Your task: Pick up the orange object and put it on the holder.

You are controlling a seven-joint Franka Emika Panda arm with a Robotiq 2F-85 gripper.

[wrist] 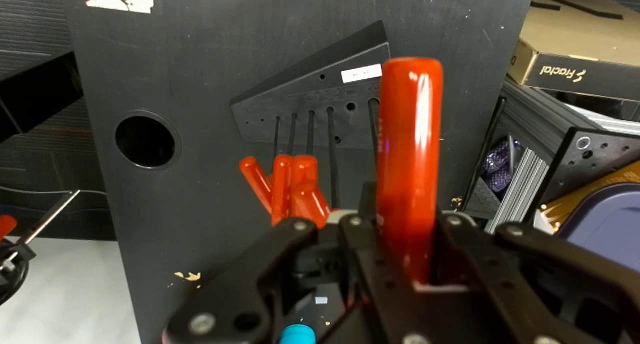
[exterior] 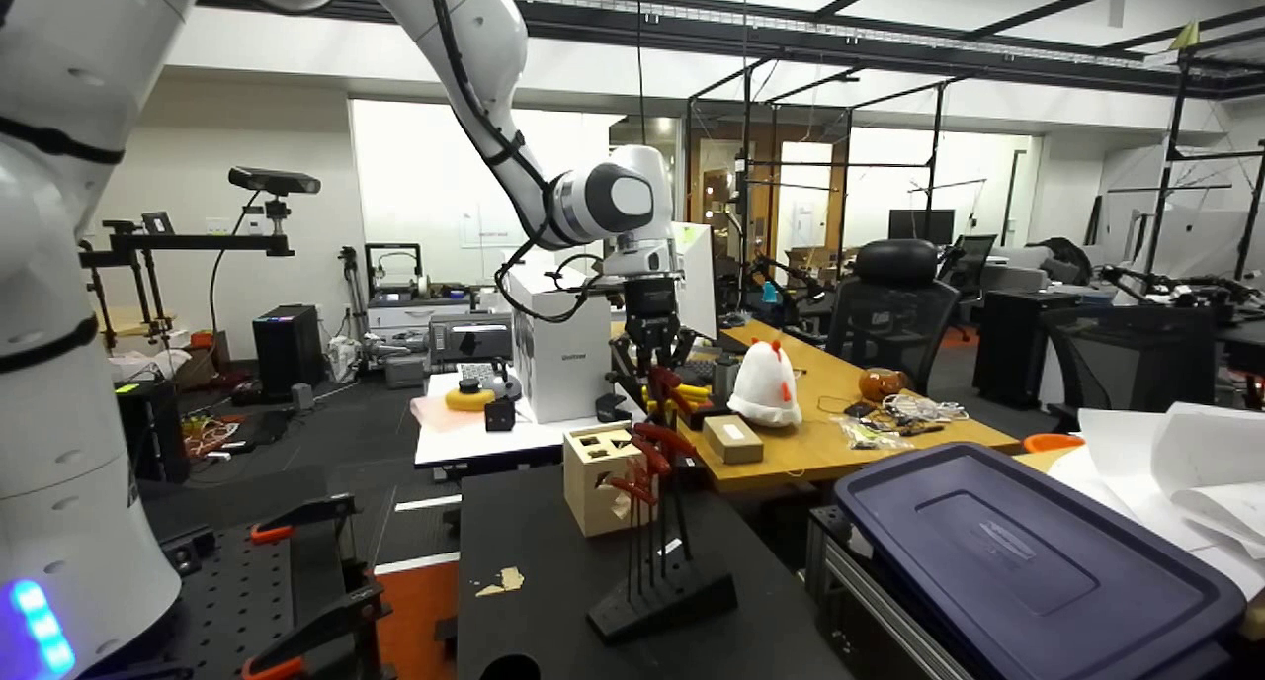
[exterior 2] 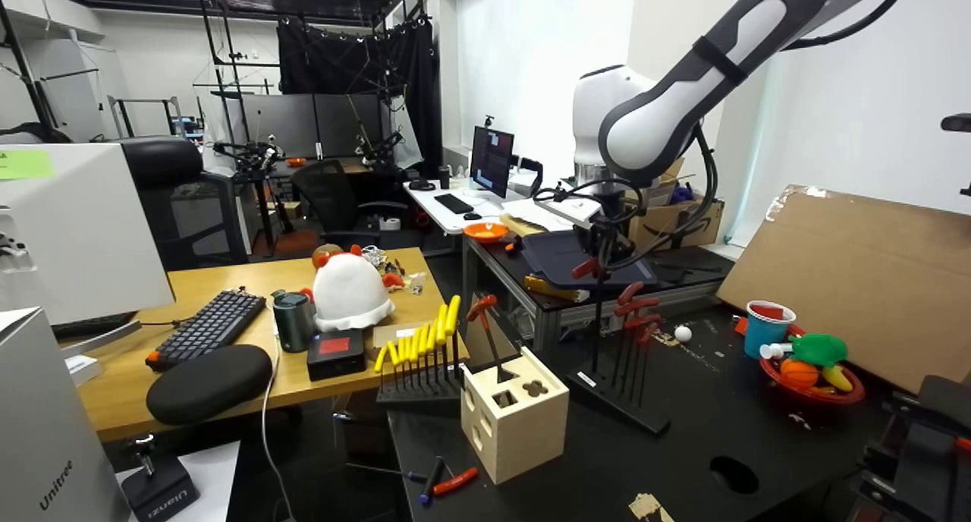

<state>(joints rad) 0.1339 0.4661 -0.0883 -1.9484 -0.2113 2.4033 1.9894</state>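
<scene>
Gleaming in the wrist view, the T-handle hex key (wrist: pixel 410 144) shows a smooth, glossy red-orange grip and a thin dark shaft reaching down to the black wedge-shaped stand (wrist: pixel 290 98); whether its tip is seated there I cannot tell. The black two-fingered gripper (wrist: pixel 406 229) pinches that grip from both sides. The stand also carries a row of smaller keys (wrist: pixel 281 189) with red-orange handles. Near it stands the pale wooden cube-shaped holder (exterior 2: pixel 531 438) with square and clover cutouts, and in an exterior view another red-orange-handled key (exterior 2: pixel 482 307) leans from a cutout in its top. Behind the holder there, yellow-handled keys (exterior 2: pixel 440 326) line a further black stand (exterior 2: pixel 413 396). At the right of the same view a shallow red bowl (exterior 2: pixel 813 402) holds orange, green and yellow pieces (exterior 2: pixel 799 373); beside it a blue cup (exterior 2: pixel 761 340) with a white rim contains something red. Beneath bowl and holder spreads the black tabletop (exterior 2: pixel 645 469), with a round hole (wrist: pixel 146 141) and torn pale scraps (exterior 2: pixel 647 505) on it. Around it stand a wooden desk (exterior: pixel 810 455) bearing a white plush (exterior: pixel 766 385) with red bits, a black mesh-backed chair (exterior: pixel 889 329), and a dark blue lidded bin (exterior: pixel 1048 601).
</scene>
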